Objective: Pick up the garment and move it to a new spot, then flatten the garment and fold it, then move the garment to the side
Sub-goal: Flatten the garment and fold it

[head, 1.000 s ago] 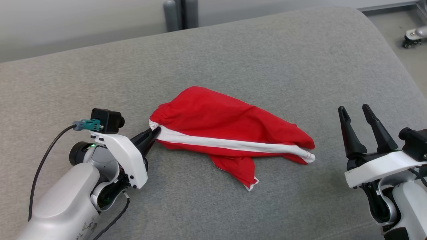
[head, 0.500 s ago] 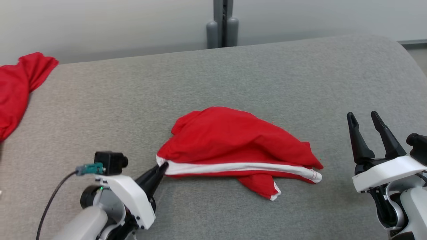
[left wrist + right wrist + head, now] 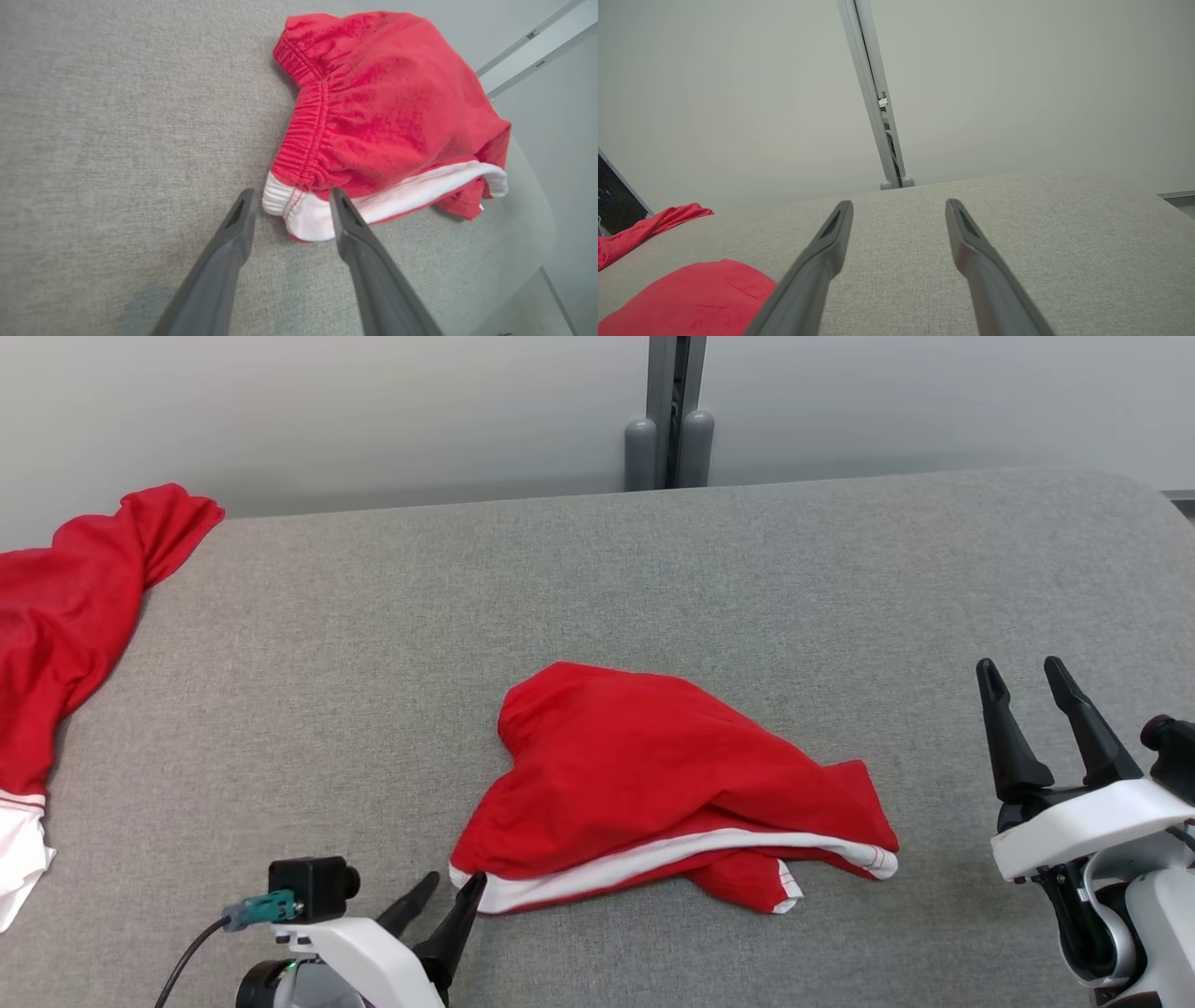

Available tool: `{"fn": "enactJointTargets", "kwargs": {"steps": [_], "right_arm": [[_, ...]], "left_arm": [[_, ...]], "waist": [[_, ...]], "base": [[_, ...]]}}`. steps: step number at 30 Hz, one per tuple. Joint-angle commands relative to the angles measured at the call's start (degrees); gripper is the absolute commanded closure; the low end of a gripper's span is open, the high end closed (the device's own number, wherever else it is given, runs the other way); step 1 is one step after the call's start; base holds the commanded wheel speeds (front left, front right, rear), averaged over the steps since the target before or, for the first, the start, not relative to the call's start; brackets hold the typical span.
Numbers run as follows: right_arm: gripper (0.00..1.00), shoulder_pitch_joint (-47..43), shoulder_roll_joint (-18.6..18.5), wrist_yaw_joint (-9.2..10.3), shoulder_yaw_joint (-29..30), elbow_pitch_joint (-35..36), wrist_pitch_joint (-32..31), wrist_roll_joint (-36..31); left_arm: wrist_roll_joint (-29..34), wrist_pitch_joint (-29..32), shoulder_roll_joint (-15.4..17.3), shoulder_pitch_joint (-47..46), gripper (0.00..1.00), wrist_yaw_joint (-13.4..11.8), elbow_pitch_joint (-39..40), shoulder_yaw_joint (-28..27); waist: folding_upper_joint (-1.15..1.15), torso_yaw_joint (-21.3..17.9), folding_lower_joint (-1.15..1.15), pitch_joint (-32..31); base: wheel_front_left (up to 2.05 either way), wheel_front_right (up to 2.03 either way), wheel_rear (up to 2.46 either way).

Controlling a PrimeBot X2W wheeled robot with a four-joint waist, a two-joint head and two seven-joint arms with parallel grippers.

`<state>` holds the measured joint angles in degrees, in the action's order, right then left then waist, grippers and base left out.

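- The garment (image 3: 672,775), red with a white band, lies crumpled at the lower centre of the head view on the grey cushion (image 3: 840,579).
- Its white band runs along the edge nearest the bottom of the frame, from the lower left corner to the right end.
- The left gripper (image 3: 453,894) sits at the bottom of the frame, left of centre, its jaws partly spread and gripping nothing.
- In the left wrist view the left gripper (image 3: 290,200) straddles the white corner of the garment (image 3: 383,107). The right-hand finger overlaps the band; the left-hand finger stands clear of the cloth.
- The right gripper (image 3: 1019,667) is at the lower right, jaws wide and empty, well apart from the garment.
- In the right wrist view the right gripper (image 3: 899,205) points across bare cushion, with the garment (image 3: 691,298) at the lower left.
- A second red cloth (image 3: 65,616) hangs over the cushion's left edge.
- A grey post (image 3: 674,411) stands at the top centre.
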<state>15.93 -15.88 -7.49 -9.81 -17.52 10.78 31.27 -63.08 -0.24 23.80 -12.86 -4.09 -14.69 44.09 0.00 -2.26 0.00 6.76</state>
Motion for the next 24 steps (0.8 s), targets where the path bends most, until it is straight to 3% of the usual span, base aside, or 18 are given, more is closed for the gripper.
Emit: {"fn": "enactJointTargets", "kwargs": {"steps": [1,6,11,16,24], "right_arm": [[0.00,-0.4,0.0,-0.01,-0.1,0.1,0.0,-0.4],[0.00,-1.0,-0.2,-0.01,-0.2,-0.2,0.0,-0.3],[0.00,-1.8,0.3,-0.01,-0.2,-0.2,0.2,-0.4],[0.00,-2.7,0.8,-0.01,-0.7,0.2,0.0,-0.3],[0.00,-2.8,-0.1,-0.01,-5.1,1.0,-3.2,1.3]], "left_arm": [[0.9,-1.5,0.1,0.4,0.00,-0.4,-0.5,-0.3],[2.7,-7.7,1.1,1.3,0.00,-1.5,-0.3,-2.7],[6.6,-13.6,2.3,2.1,0.00,-5.1,1.5,-6.1],[12.7,-15.0,0.7,4.1,0.00,-9.0,4.7,-11.0],[23.0,-15.0,-5.3,8.2,0.00,-7.6,9.9,-19.7]], "waist": [[0.00,-0.1,0.00,-0.3],[0.00,-0.3,0.00,-1.3],[0.00,-0.2,0.00,-2.3],[0.00,0.1,0.00,-2.9],[0.00,1.4,0.00,-2.5]], "base": [[0.00,0.00,0.00],[0.00,0.00,0.00],[0.00,0.00,0.00],[0.00,0.00,0.00],[0.00,0.00,0.00]]}}
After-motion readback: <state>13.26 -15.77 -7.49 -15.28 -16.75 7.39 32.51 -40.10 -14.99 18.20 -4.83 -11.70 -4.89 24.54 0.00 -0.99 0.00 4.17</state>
